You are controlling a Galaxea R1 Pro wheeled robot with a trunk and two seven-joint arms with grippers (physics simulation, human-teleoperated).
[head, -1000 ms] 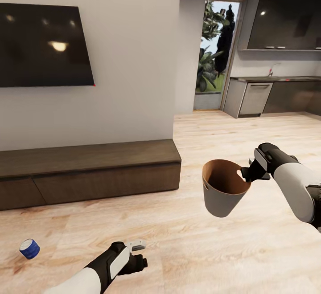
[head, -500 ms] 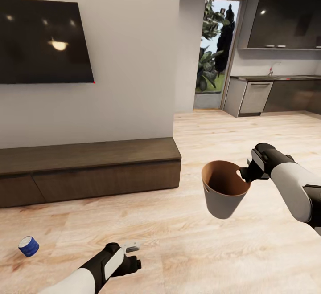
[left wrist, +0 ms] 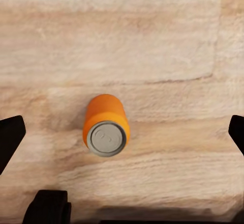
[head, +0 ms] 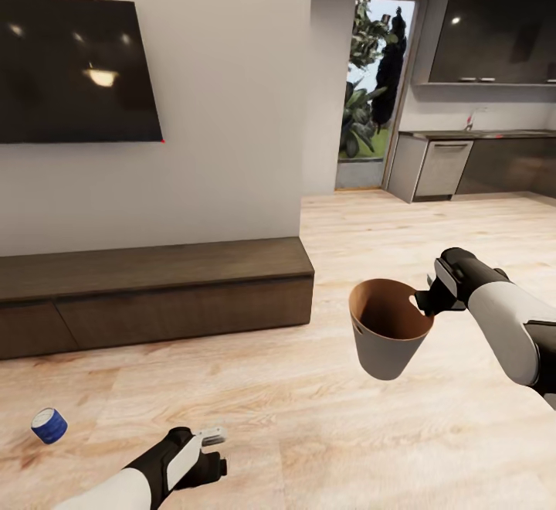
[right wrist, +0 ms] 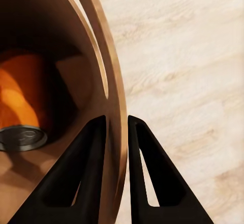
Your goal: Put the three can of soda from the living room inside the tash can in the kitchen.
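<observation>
My right gripper (head: 424, 300) is shut on the rim of the grey tash can (head: 388, 330) and holds it above the wood floor. In the right wrist view its fingers (right wrist: 89, 152) pinch the rim (right wrist: 113, 89), and one orange can of soda (right wrist: 19, 102) lies inside. A second orange can (left wrist: 105, 125) stands upright on the floor under my left gripper (left wrist: 127, 128), whose fingers (left wrist: 10, 135) are spread wide, clear of it. In the head view the left gripper (head: 211, 447) hangs low over the floor. The dark blue can (head: 49, 426) lies on the floor at the far left.
A long low dark-wood cabinet (head: 154, 294) runs along the wall under the black TV (head: 73, 69). The kitchen with its dark counters (head: 479, 162) lies at the back right, beside a glass door (head: 374, 93). Open wood floor (head: 401, 216) stretches between.
My left arm has drawn back toward me and to the left, low over the floor. The right gripper still holds the tash can in about the same place.
</observation>
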